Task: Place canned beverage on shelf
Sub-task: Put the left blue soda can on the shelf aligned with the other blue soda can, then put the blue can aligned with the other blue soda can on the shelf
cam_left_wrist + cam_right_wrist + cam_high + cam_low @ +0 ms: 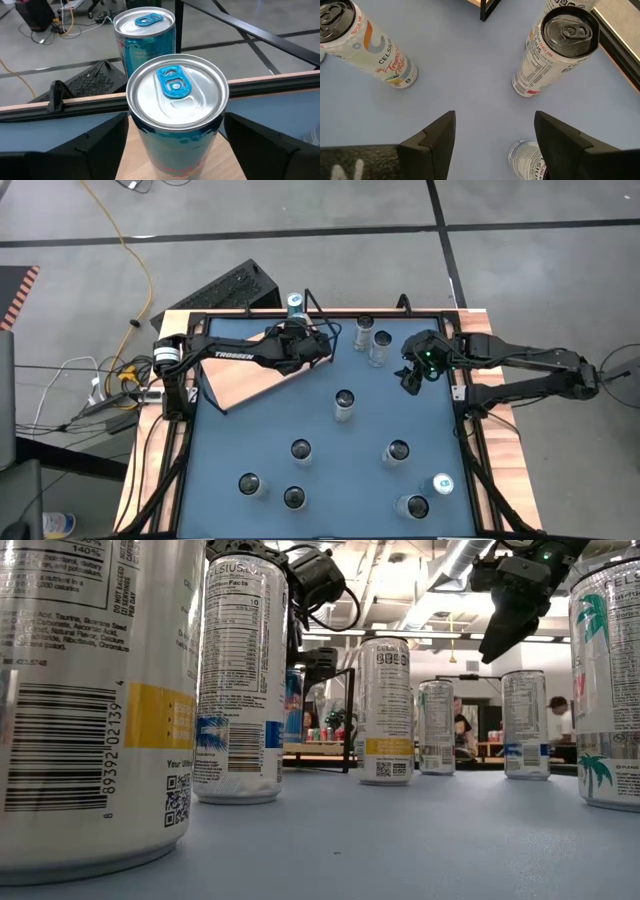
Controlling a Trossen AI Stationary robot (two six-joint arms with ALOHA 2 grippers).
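Pale-wood shelf [172, 165] carries the teal can [177, 107], upright between the left pincer [172, 137] fingers, which stand spread clear of it: release step. Next: lift straight off without tipping it. Right pincer [495, 137] hangs open above the worktop [250, 430].

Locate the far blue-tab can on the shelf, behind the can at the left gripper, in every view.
High: far can at top centre, at the shelf end.
Low: a blue sliver between the second and third cans from the left; cannot confirm.
Left wrist: upper middle, behind the nearer can.
Right wrist: not in it.
Shared landmark: black wire frame.
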